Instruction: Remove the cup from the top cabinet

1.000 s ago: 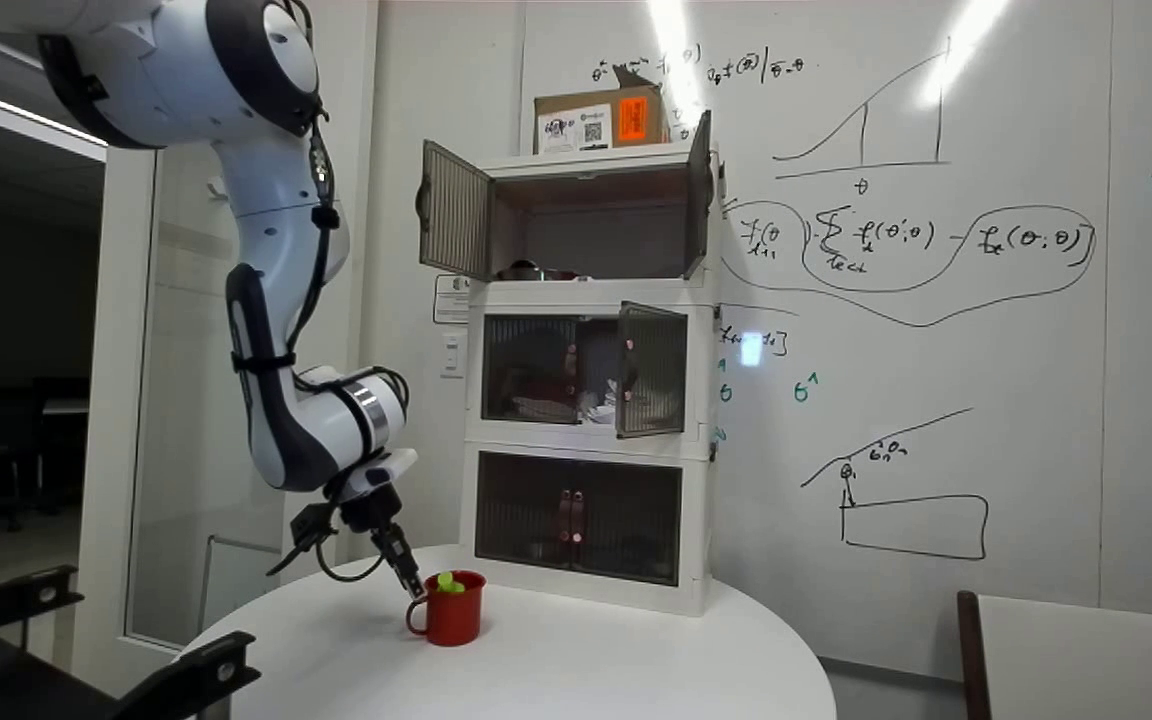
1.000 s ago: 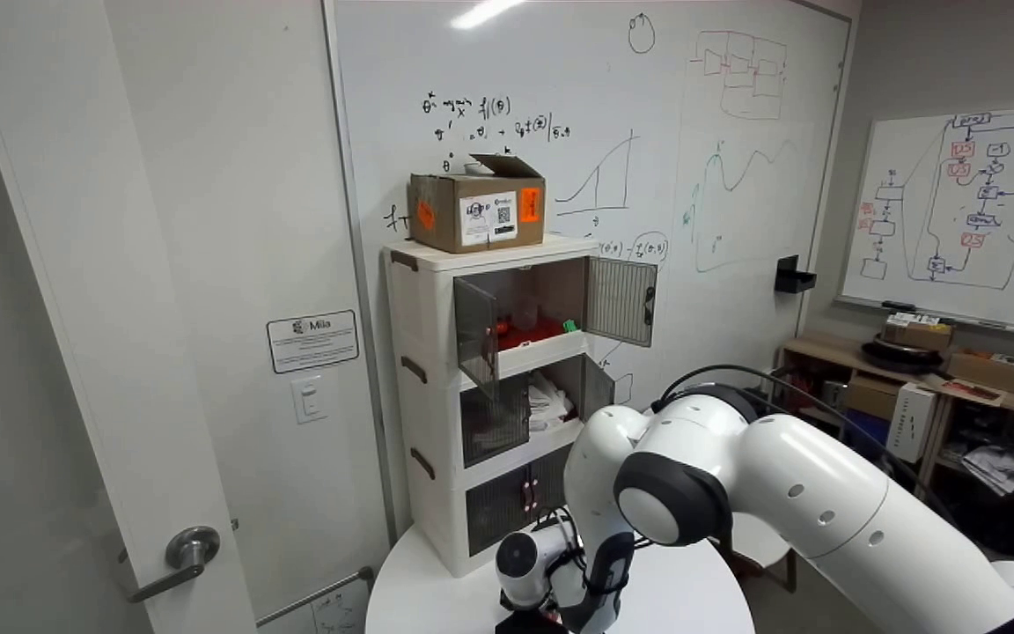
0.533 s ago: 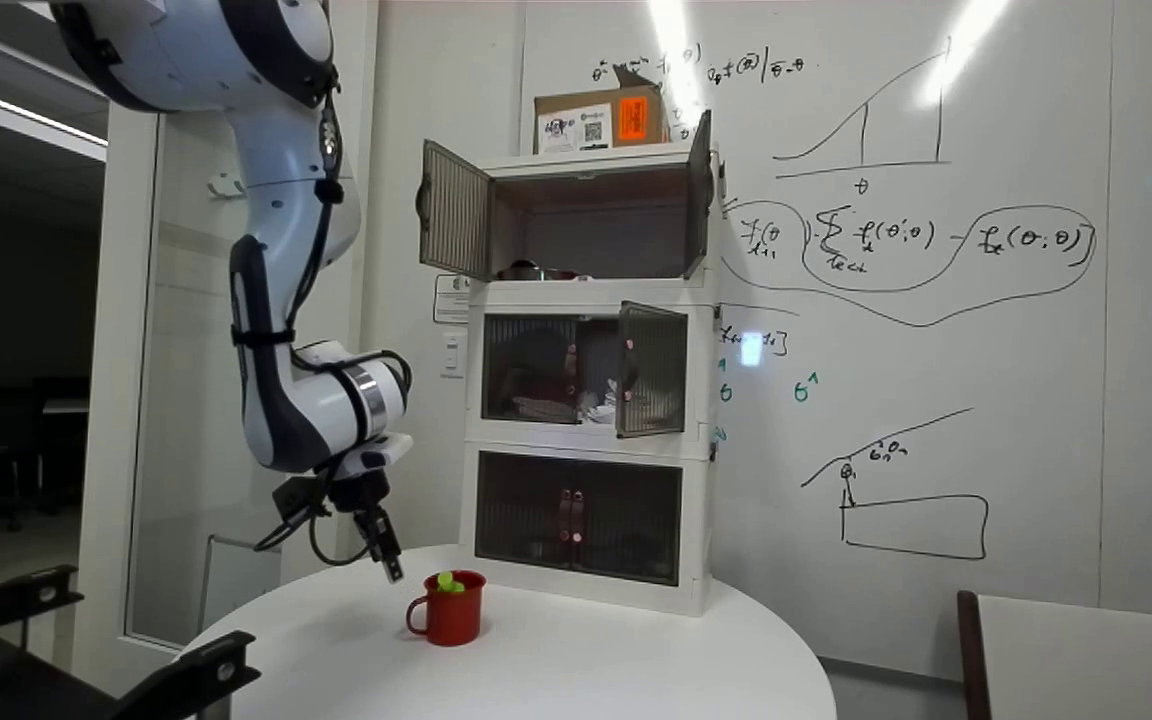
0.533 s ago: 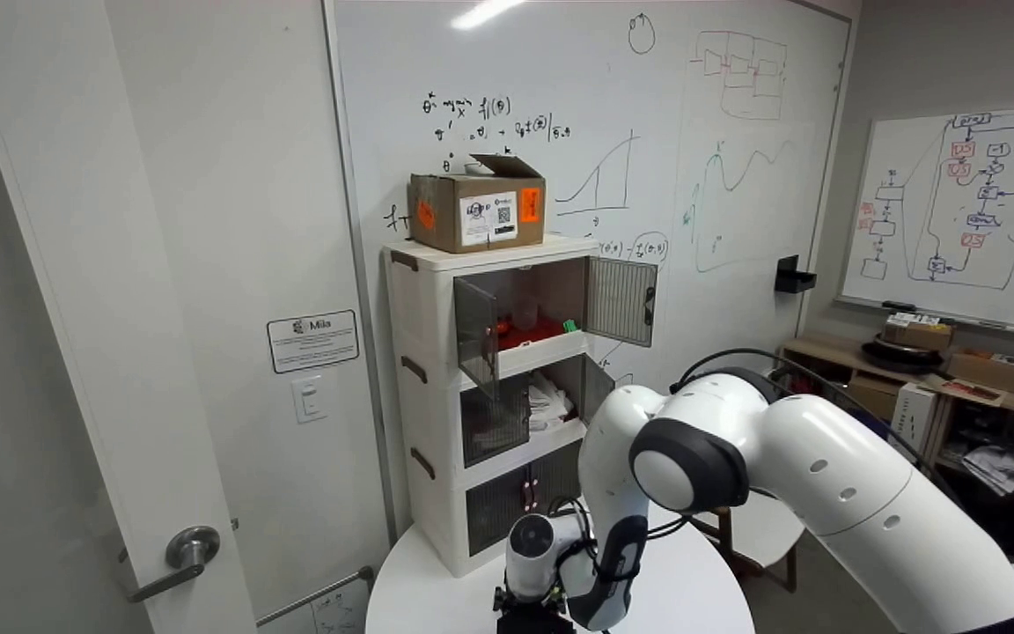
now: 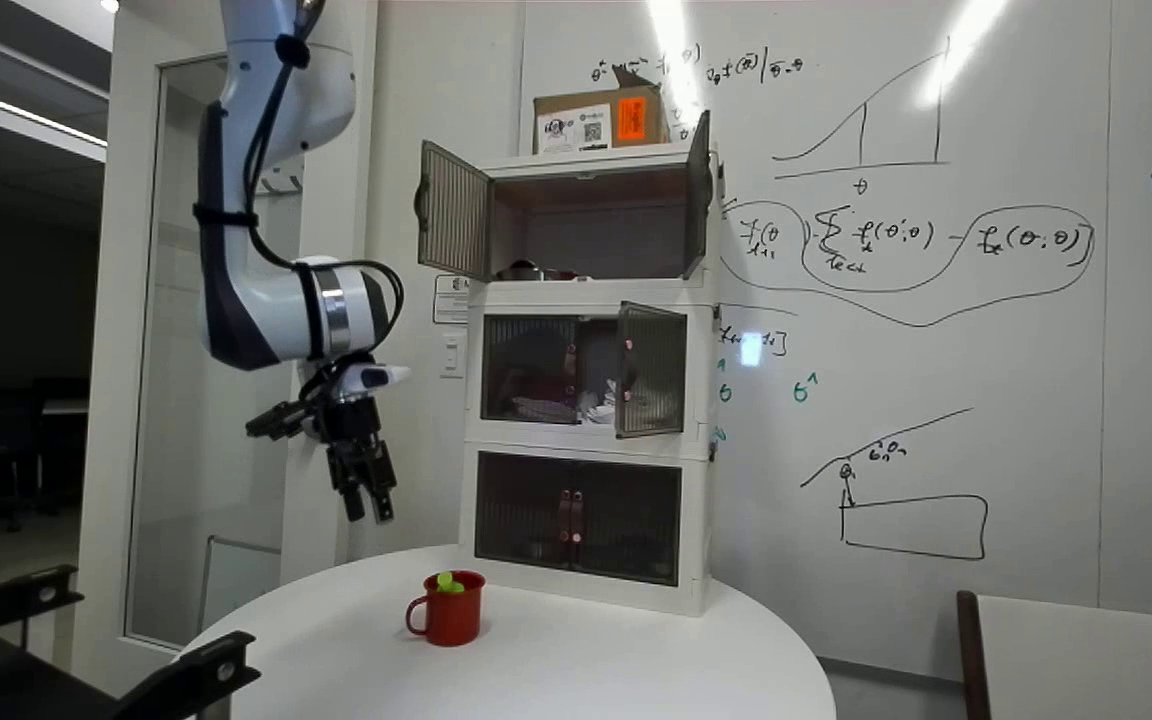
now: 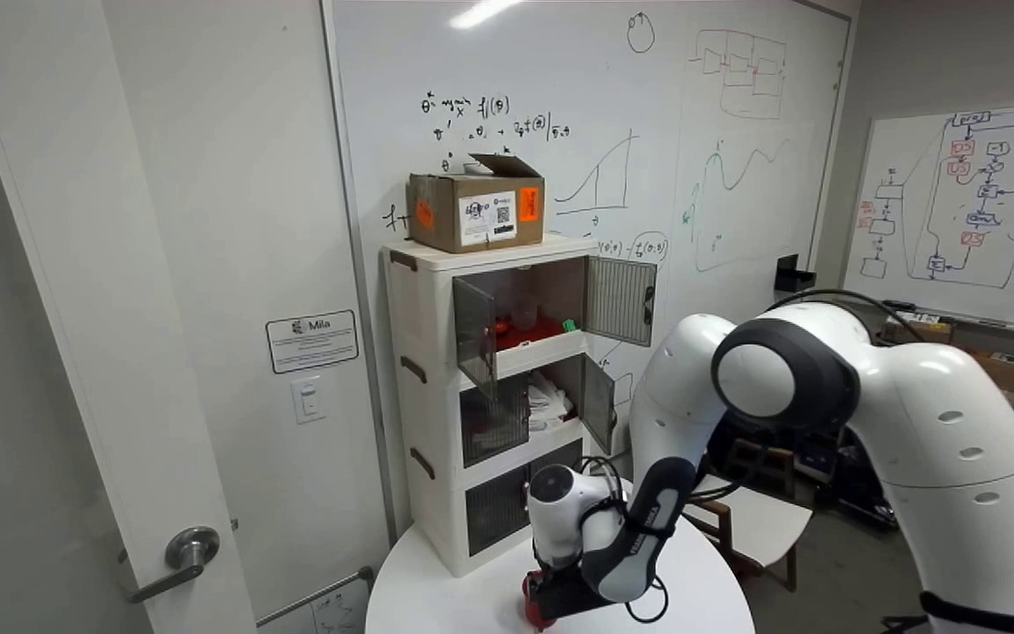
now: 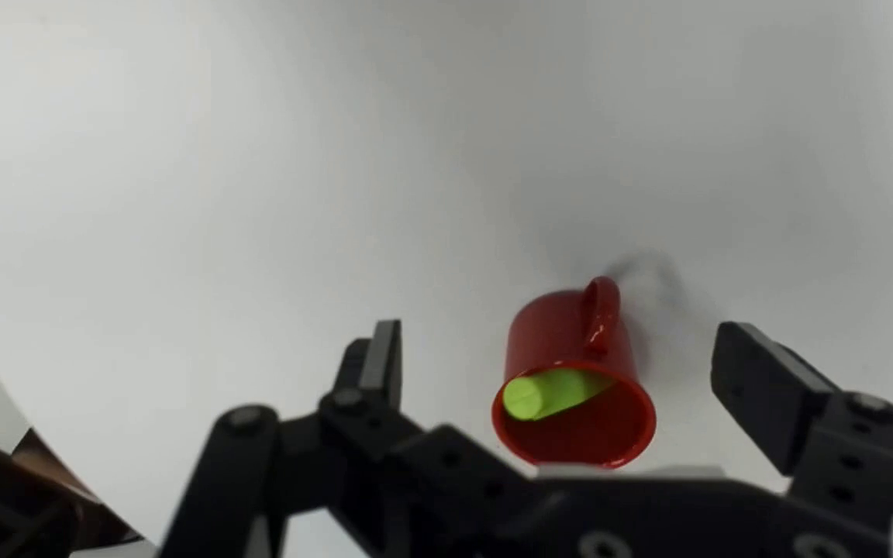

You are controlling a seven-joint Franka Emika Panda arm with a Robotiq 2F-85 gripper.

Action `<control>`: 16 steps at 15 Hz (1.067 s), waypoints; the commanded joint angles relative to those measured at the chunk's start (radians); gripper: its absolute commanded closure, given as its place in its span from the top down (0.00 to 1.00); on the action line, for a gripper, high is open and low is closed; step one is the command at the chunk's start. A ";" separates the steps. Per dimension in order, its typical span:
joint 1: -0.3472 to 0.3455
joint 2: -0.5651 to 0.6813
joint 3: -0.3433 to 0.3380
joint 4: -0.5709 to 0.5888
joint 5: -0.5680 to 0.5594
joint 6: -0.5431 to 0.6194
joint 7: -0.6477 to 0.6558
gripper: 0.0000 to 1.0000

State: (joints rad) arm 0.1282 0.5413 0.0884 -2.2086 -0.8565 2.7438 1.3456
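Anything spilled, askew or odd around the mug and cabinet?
No spill or damage shows. The red mug stands upright on the table. Slightly odd: a green object inside it, where drink belongs; one middle-tier door open, its mate shut.

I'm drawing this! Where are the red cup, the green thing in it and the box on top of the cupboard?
Red cup (image 5: 455, 614), in an exterior view: its outer wall.
Green thing (image 7: 559, 390), in the wrist view: its side, near its round end.
Box (image 6: 488, 217), in an exterior view: its labelled front.
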 commanded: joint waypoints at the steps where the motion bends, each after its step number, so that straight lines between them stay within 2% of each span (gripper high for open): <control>1: 0.017 -0.238 0.001 -0.122 0.143 -0.114 -0.206 1.00; 4: 0.018 -0.398 -0.007 -0.168 0.217 -0.103 -0.318 1.00; 6: 0.001 -0.504 -0.002 -0.204 0.305 -0.065 -0.381 1.00; 8: -0.033 -0.604 0.015 -0.241 0.484 -0.026 -0.465 1.00; 9: -0.029 -0.642 0.006 -0.253 0.562 -0.027 -0.491 1.00; 11: -0.030 -0.733 -0.012 -0.242 0.723 -0.135 -0.575 1.00; 12: -0.046 -0.773 -0.018 -0.225 0.745 -0.214 -0.573 1.00; 13: -0.070 -0.809 -0.017 -0.205 0.728 -0.300 -0.559 1.00; 16: -0.159 -0.888 0.029 -0.155 0.571 -0.551 -0.490 1.00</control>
State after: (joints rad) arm 0.0396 -0.2630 0.0749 -2.3910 -0.1880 2.3872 0.8145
